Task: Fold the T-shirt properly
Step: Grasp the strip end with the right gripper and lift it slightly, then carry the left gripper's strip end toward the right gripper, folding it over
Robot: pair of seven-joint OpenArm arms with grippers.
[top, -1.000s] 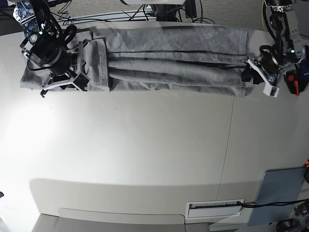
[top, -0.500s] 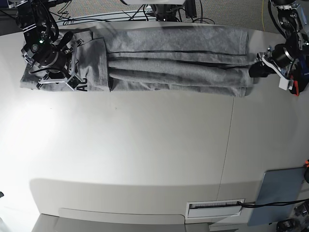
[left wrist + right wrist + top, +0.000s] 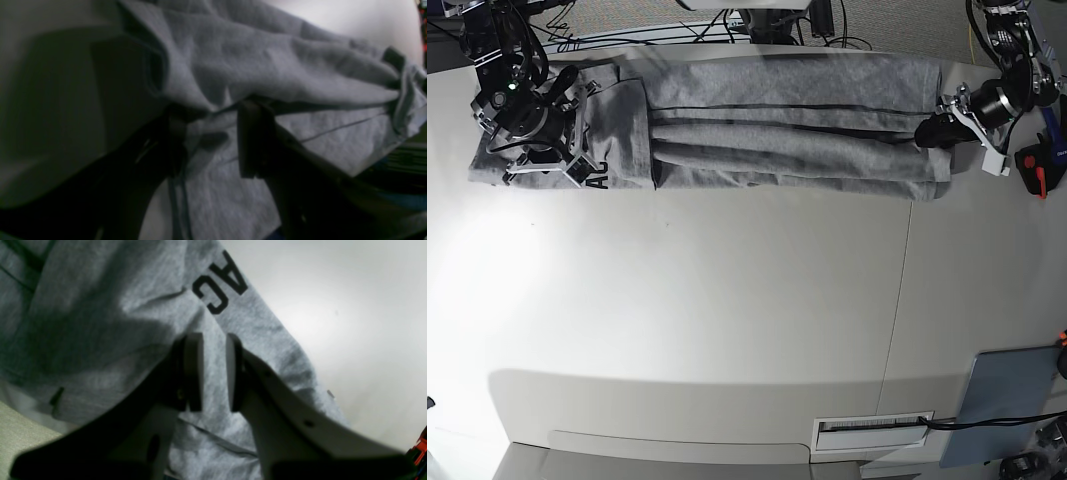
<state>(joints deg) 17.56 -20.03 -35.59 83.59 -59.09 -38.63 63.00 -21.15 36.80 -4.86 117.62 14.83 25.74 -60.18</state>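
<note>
The grey T-shirt lies in a long folded band along the table's far edge. Black letters "AC" show on its left end, also in the right wrist view. My right gripper hovers over that left end. Its black fingers stand nearly together with only a narrow gap, and the shirt shows beneath them, not pinched. My left gripper is at the shirt's right end. In the left wrist view its dark fingers stand apart around a fold of cloth.
A grey-blue panel lies at the front right corner. A red and black tool sits right of the shirt. Cables run behind the far edge. A white slotted plate sits at the front edge.
My left gripper drew back to the right, then moved left onto the shirt's right end. My right gripper shifted down and left a second ago, uncovering the letters, and has held still since.
</note>
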